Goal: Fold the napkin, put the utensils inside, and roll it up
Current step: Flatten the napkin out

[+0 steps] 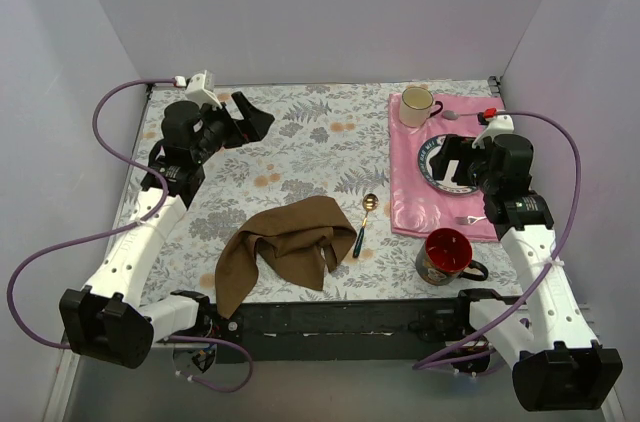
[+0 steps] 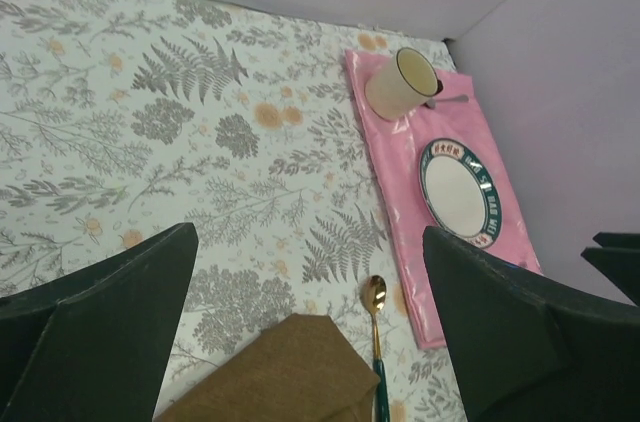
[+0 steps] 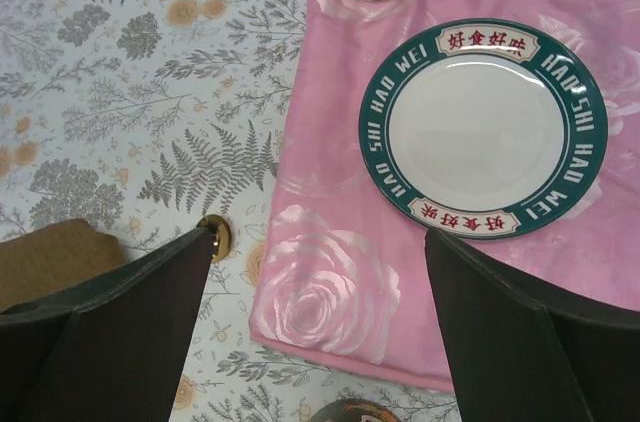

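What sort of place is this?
Probably a lab booth staged as a dining table: plain walls box in a floral tablecloth, a pink placemat holds a plate, and the left arm and right arm flank it.

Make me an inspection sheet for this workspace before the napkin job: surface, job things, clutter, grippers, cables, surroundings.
Surface: table with a floral cover, lying flat.
Job's things: napkin crumpled near the front edge, not folded; gold-bowled spoon lying at its right side.
Clutter: pink placemat carrying a plate and a cream mug; red mug off the mat, near the front.
Grippers: left gripper and right gripper open, empty, raised.
Cables: purple cables loop outside each arm.
Surroundings: plain grey walls.
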Controlling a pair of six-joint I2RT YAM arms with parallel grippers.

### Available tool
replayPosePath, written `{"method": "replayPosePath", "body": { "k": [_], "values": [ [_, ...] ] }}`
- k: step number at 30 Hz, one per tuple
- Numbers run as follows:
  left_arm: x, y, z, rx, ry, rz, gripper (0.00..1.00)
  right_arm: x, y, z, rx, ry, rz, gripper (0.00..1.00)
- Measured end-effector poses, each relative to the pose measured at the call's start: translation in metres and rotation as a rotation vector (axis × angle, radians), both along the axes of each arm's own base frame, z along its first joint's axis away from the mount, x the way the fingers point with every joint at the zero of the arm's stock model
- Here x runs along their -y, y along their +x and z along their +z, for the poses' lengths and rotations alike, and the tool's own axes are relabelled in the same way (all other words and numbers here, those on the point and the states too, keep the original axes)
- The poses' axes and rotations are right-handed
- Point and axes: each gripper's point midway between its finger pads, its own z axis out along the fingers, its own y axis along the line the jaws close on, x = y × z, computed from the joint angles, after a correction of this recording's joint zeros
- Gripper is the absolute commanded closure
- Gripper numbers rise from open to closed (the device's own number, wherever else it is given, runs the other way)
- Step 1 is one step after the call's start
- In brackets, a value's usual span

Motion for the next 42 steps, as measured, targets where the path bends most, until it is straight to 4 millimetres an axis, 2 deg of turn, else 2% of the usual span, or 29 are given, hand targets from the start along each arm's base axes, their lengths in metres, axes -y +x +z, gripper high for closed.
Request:
{"method": "replayPosePath", "body": {
  "k": [4,8,13,18,22,27,30,36,39,42],
  "values": [
    [0.015,-0.01,-0.011,-0.044,0.005,-0.061,0.05,0.001,0.001,-0.005,-0.044,-0.019,0.001,0.01],
    [0.037,-0.023,-0.017,-0.071,0.008,-0.134,0.05,-0.012,-0.001,-0.009,-0.063,-0.036,0.052,0.03],
    [0.054,-0.037,-0.024,-0.102,0.021,-0.187,0.05,-0.058,-0.005,-0.018,-0.104,-0.07,0.18,0.03],
    [0.05,-0.041,-0.037,-0.141,0.051,-0.174,0.06,-0.111,-0.014,-0.044,-0.172,-0.129,0.303,0.04],
    [0.04,-0.047,-0.059,-0.201,0.082,-0.131,0.08,-0.157,-0.029,-0.071,-0.233,-0.188,0.412,0.06],
    [0.025,-0.059,-0.103,-0.328,0.137,-0.077,0.18,-0.209,-0.053,-0.114,-0.325,-0.247,0.534,0.12],
    [0.021,-0.07,-0.125,-0.397,0.16,-0.078,0.25,-0.217,-0.062,-0.134,-0.365,-0.267,0.556,0.18],
    [0.028,-0.094,-0.16,-0.486,0.209,-0.126,0.28,-0.212,-0.072,-0.16,-0.402,-0.256,0.553,0.25],
    [0.043,-0.106,-0.175,-0.522,0.248,-0.178,0.2,-0.214,-0.074,-0.166,-0.418,-0.244,0.557,0.25],
    [0.061,-0.117,-0.195,-0.56,0.313,-0.235,0.17,-0.219,-0.073,-0.167,-0.41,-0.222,0.561,0.25]
  ]
}}
